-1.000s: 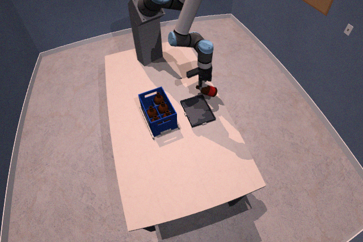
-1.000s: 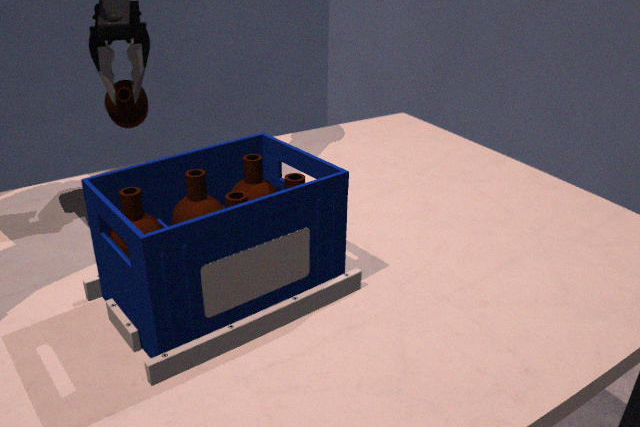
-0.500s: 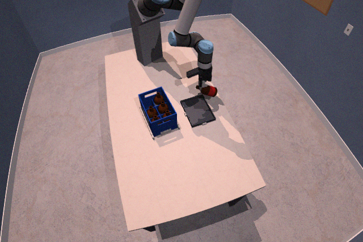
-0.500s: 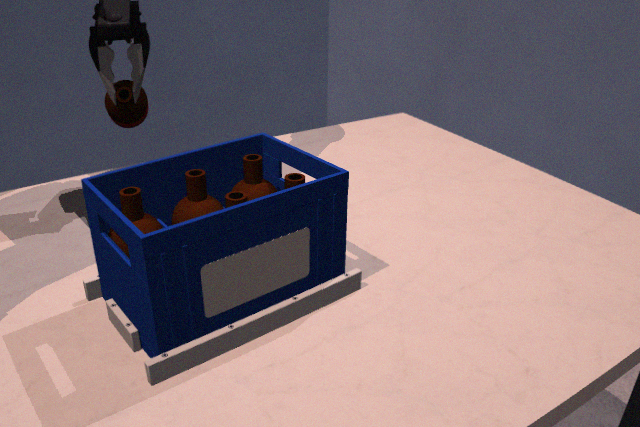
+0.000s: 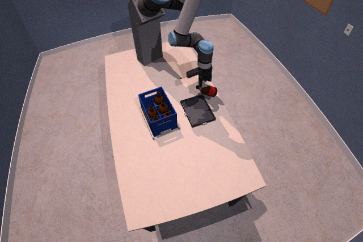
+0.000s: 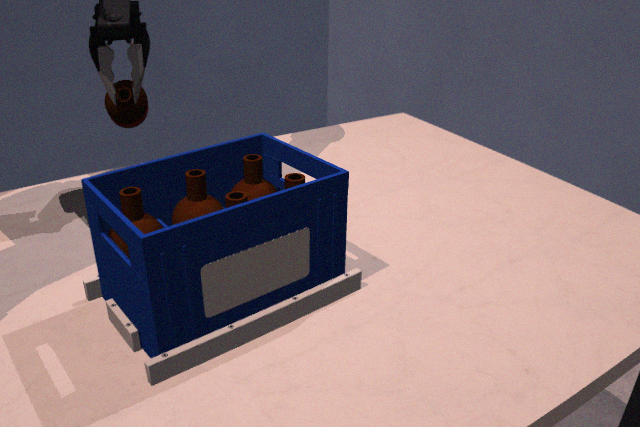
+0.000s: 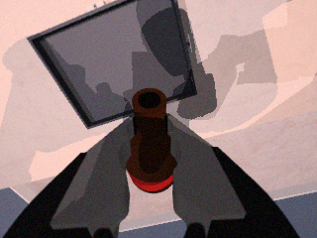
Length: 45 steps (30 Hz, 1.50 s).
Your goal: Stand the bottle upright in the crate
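My gripper [image 5: 201, 87] [image 6: 124, 94] [image 7: 151, 116] is shut on the neck of a brown bottle [image 5: 207, 90] [image 6: 126, 114] [image 7: 151, 149] with a red label. The bottle hangs in the air nearly level, neck towards the crate side in the top view. The dark tray [image 5: 191, 123] [image 7: 61, 88] lies below and holds nothing. The blue crate [image 5: 165, 128] [image 6: 248, 251] stands left of the tray in the top view. Several brown bottles [image 5: 162, 107] [image 6: 196, 205] stand upright in it. The crate's wall hides their lower parts in the exterior view.
Low grey rails [image 6: 258, 316] lie on the table [image 5: 176, 181] [image 6: 465, 257] around the crate's foot. Small light blocks [image 5: 204, 123] sit at the tray's edges. The arm's pedestal [image 5: 148, 40] stands at the table's back end.
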Each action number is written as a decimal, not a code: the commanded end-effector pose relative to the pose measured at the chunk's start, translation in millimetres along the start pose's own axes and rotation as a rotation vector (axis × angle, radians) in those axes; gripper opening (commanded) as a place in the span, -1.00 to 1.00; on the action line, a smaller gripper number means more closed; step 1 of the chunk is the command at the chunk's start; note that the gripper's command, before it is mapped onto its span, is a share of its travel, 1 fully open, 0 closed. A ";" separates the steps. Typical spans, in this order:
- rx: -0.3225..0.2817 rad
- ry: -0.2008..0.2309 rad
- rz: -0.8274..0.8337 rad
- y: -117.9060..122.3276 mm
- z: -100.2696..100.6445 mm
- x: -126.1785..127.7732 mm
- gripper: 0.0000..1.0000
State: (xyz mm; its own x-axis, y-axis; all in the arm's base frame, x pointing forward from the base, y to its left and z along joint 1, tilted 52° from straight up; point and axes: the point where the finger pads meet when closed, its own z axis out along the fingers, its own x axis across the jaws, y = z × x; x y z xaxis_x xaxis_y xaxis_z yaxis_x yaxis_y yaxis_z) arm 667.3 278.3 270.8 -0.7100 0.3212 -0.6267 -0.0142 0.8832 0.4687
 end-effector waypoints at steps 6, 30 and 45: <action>0.016 0.000 0.001 0.2 0.3 -0.2 -1.00; 0.143 0.001 0.001 0.4 0.8 -0.1 -1.00; 0.174 -0.001 0.000 0.9 -0.2 -0.3 -1.00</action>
State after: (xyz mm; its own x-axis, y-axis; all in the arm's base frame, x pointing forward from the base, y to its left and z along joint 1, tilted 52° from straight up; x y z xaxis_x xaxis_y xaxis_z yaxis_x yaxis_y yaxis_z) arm 667.4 278.8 270.8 -0.7101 0.3211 -0.6266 0.1065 0.9287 0.3553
